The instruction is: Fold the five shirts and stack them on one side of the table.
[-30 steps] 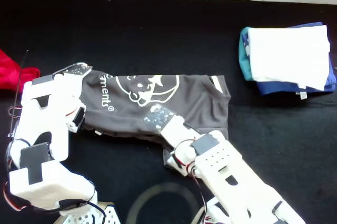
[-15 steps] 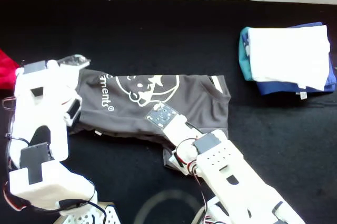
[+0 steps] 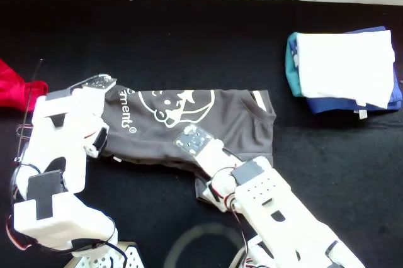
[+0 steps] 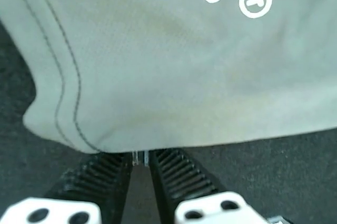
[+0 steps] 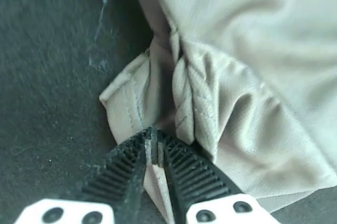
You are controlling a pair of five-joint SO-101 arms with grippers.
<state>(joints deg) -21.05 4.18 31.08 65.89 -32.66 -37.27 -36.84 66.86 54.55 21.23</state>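
Left gripper low at 9 o'clock of grey shirt, pinched shut on its hem, right gripper angled in from 5 o'clock, clamped on bunched edge, shirt mid-table, long axis 9-to-3

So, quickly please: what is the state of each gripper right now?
Left gripper: closed on the hem of the grey shirt.
Right gripper: closed on a bunched fold of the same shirt.
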